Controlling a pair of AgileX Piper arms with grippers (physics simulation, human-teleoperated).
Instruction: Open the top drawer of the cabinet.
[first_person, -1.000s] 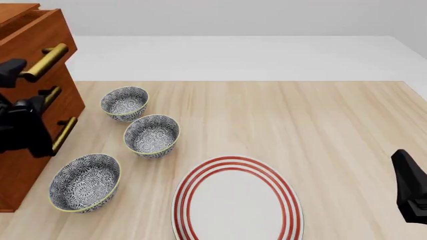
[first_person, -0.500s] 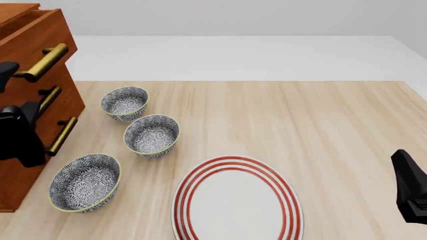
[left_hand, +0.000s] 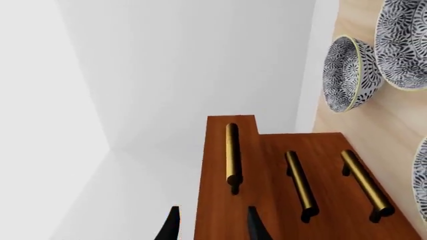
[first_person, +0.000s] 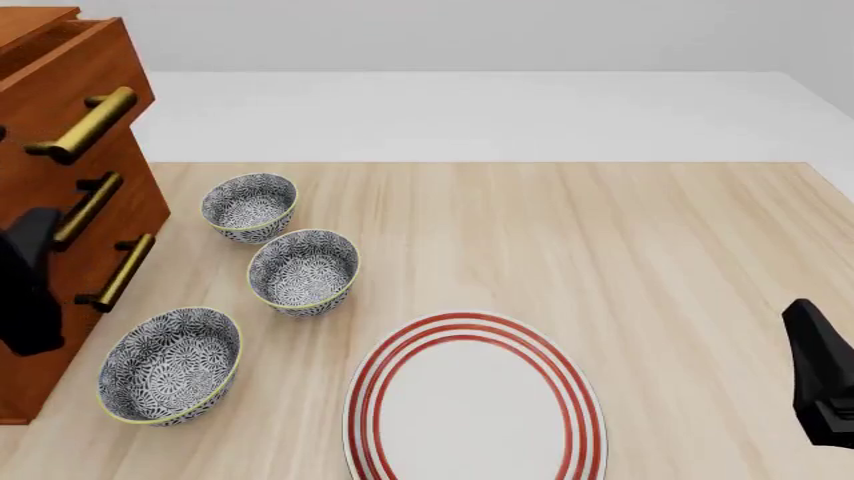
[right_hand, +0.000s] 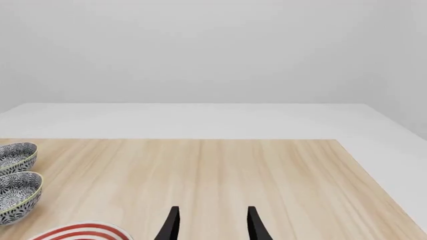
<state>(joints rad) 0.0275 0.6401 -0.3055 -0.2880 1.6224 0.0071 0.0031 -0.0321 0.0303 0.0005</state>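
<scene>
The cabinet (first_person: 54, 250) stands at the table's left edge, reddish-brown, with three brass bar handles. Its top drawer (first_person: 67, 70) juts out a little past the two lower ones, and its handle (first_person: 87, 125) is free. In the left wrist view the top drawer (left_hand: 217, 165) also stands proud, with its handle (left_hand: 231, 152) ahead of the fingers. My left gripper (left_hand: 212, 225) is open and empty, a short way back from the drawer front; in the front view it (first_person: 30, 280) is a dark shape in front of the cabinet's lower part. My right gripper (right_hand: 211, 225) is open and empty at the front right (first_person: 821, 375).
Three patterned bowls (first_person: 250, 205) (first_person: 304, 270) (first_person: 170, 362) sit in a row just right of the cabinet. A red-ringed white plate (first_person: 474, 400) lies at the front middle. Bare wood spans the table's right half (first_person: 694, 260).
My left gripper has come off the top drawer's handle and drawn back and down from it. The drawer stays slightly out. The right arm has not moved.
</scene>
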